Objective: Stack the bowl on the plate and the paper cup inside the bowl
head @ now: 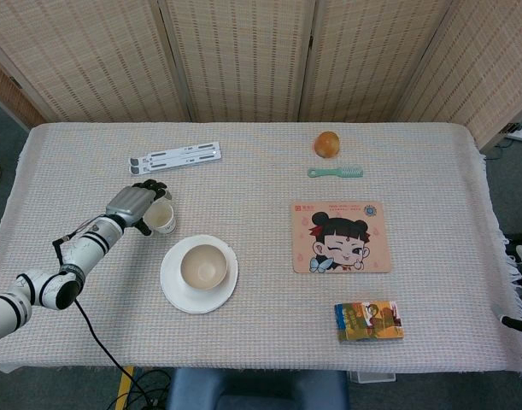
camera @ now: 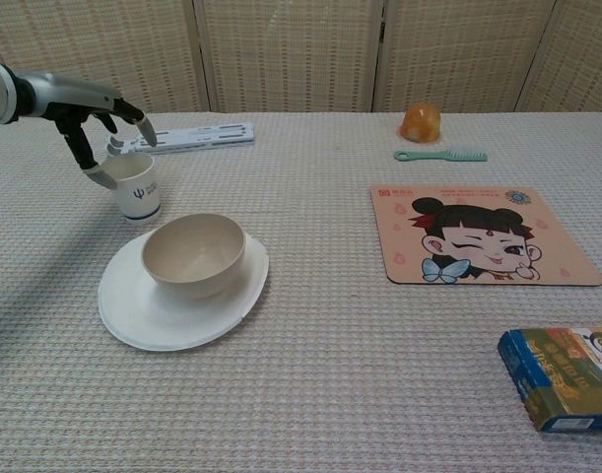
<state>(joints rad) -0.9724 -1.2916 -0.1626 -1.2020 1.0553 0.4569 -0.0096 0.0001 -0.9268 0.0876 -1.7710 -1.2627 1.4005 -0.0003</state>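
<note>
The beige bowl (head: 202, 266) (camera: 194, 254) sits on the white plate (head: 176, 291) (camera: 133, 313) at the front left of the table. Just behind and left of them the white paper cup (head: 164, 219) (camera: 139, 191) stands upright on the cloth. My left hand (head: 135, 203) (camera: 92, 110) hovers over the cup's left side. Its thumb reaches down to the cup's left wall near the rim, and its fingers (camera: 143, 131) spread above the rim's far side. The cup is not lifted. My right hand shows partly at the head view's right edge.
A white folding stand (head: 175, 157) (camera: 187, 136) lies behind the cup. Further right are an orange (head: 327, 143), a green comb (head: 336, 172), a cartoon mat (head: 340, 237) (camera: 483, 235) and a colourful box (head: 369, 320) (camera: 567, 377) near the front edge.
</note>
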